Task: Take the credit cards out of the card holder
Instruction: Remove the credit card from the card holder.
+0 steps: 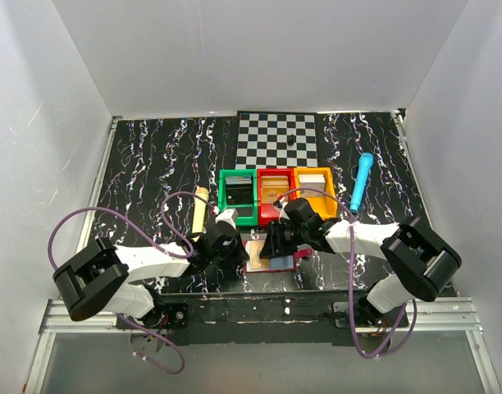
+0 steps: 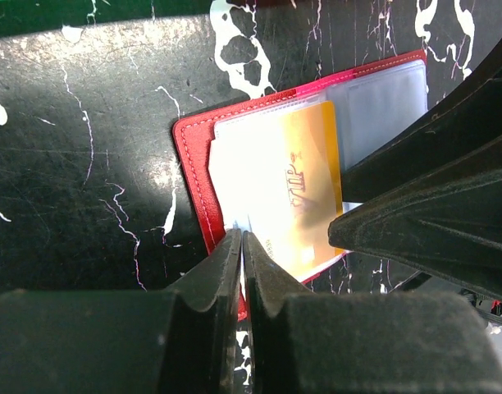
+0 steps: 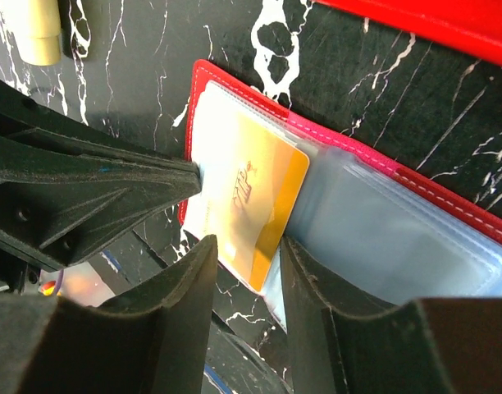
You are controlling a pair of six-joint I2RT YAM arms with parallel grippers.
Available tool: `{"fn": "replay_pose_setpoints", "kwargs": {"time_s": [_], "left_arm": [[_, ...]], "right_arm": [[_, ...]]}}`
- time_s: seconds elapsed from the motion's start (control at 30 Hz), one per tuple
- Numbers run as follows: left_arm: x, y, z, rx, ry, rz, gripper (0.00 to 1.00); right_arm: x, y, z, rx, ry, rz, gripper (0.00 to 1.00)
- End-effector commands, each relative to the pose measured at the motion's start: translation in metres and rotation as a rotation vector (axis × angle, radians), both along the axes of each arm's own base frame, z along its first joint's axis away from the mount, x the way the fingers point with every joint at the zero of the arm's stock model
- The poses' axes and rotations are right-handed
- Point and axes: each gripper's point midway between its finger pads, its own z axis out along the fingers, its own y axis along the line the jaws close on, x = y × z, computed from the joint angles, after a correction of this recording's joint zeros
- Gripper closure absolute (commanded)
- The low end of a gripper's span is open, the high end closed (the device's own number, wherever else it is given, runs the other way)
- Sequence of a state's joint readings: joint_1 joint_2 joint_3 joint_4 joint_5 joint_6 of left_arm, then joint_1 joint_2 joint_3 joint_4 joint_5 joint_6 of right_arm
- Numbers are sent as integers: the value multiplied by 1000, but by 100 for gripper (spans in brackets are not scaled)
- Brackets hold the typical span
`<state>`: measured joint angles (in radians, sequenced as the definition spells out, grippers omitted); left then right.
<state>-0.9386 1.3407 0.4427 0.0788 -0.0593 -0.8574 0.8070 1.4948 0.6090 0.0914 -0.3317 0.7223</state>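
The card holder [image 1: 271,256] lies open on the black marbled table, in front of the bins. It is red-edged with pale clear sleeves [image 2: 382,98] [image 3: 399,246]. A yellow VIP card [image 2: 308,185] [image 3: 263,201] sticks partway out of a sleeve. My left gripper [image 1: 233,243] [image 2: 243,240] is shut on the left edge of the holder's left page. My right gripper [image 1: 276,240] [image 3: 247,263] is open, with its jaws on either side of the yellow card's lower corner. The right gripper's dark finger [image 2: 423,205] shows in the left wrist view. The left gripper's fingers [image 3: 95,185] show in the right wrist view.
A green bin [image 1: 238,195], a red bin [image 1: 275,190] and an orange bin [image 1: 315,189] stand in a row behind the holder, with cards in them. A checkerboard [image 1: 277,138] lies further back. A blue marker [image 1: 362,180] is at the right and a cream cylinder [image 1: 200,212] at the left.
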Motion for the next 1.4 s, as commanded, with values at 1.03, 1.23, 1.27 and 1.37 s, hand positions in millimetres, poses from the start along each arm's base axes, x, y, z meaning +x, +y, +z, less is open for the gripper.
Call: {"fn": "replay_pose_setpoints", "kwargs": {"time_s": [1.03, 1.23, 1.27, 1.37], "left_arm": [[-4, 3, -19, 36, 36, -4, 100], [-4, 1, -19, 26, 37, -15, 100], [-5, 0, -19, 20, 37, -17, 100], [-6, -2, -20, 14, 43, -27, 100]], "right_arm": [[0, 11, 46, 221, -70, -3, 55], [2, 11, 52, 263, -71, -22, 54], [3, 11, 52, 266, -68, -24, 54], [5, 10, 51, 278, -56, -42, 54]]}}
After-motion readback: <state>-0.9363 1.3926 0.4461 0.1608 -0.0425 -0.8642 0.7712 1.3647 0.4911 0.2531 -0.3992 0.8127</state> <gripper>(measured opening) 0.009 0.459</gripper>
